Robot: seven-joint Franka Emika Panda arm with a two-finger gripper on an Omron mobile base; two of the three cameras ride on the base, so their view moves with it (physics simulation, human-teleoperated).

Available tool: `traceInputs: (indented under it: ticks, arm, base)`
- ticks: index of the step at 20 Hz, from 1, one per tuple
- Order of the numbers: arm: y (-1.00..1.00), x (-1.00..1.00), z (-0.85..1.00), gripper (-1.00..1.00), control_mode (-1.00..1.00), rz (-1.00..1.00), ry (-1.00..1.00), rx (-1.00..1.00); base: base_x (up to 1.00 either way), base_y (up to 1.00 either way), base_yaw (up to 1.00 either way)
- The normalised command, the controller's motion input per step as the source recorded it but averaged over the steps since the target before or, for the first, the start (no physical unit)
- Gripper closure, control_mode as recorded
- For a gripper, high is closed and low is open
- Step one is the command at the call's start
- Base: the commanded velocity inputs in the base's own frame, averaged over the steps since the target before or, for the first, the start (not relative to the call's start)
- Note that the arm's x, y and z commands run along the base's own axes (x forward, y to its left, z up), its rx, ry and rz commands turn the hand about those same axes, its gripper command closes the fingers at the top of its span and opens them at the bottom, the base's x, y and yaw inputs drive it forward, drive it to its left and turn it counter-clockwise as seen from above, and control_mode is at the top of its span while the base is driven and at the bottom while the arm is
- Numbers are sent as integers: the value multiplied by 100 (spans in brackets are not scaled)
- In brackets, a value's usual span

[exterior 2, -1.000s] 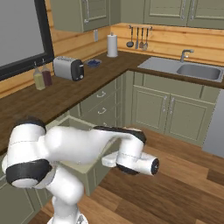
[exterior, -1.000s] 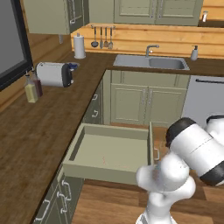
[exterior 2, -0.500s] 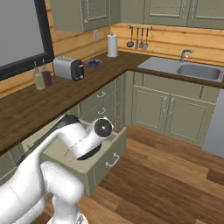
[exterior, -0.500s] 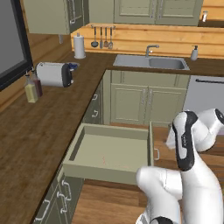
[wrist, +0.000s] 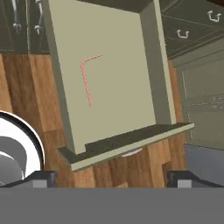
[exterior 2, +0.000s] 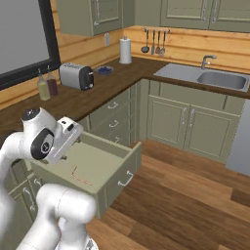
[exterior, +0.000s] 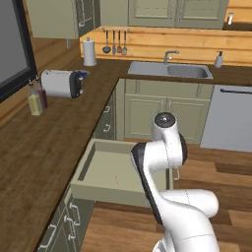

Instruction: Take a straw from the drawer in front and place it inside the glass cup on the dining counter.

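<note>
So the drawer (exterior: 114,173) is pulled all the way out, and the straw (wrist: 87,75) is lying flat on its pale floor, near the middle, bent in an L shape. My fingers (wrist: 111,177) are up above it, spread wide with nothing between them, well apart from the straw. Over on the tabletop (exterior 2: 93,95) there's a toaster (exterior 2: 76,76) and two bottles (exterior 2: 48,87) by the wall.
</note>
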Motion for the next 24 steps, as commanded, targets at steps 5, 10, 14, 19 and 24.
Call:
traceInputs:
  ticks: [5,10,14,19,24]
  arm:
    - [26,14,8,-100,-100,-59,14,-3]
    - [7,22,-1,-100,-100,-62,0,6]
    - [0,24,-14,-100,-100,-39,0,27]
    - [0,15,-37,-100,-100,-21,-10,36]
    - [0,5,-53,-100,-100,-1,-10,22]
  base:
    - [0,0,0]
    - [0,0,0]
    - [0,0,0]
    - [0,0,0]
    - [0,0,0]
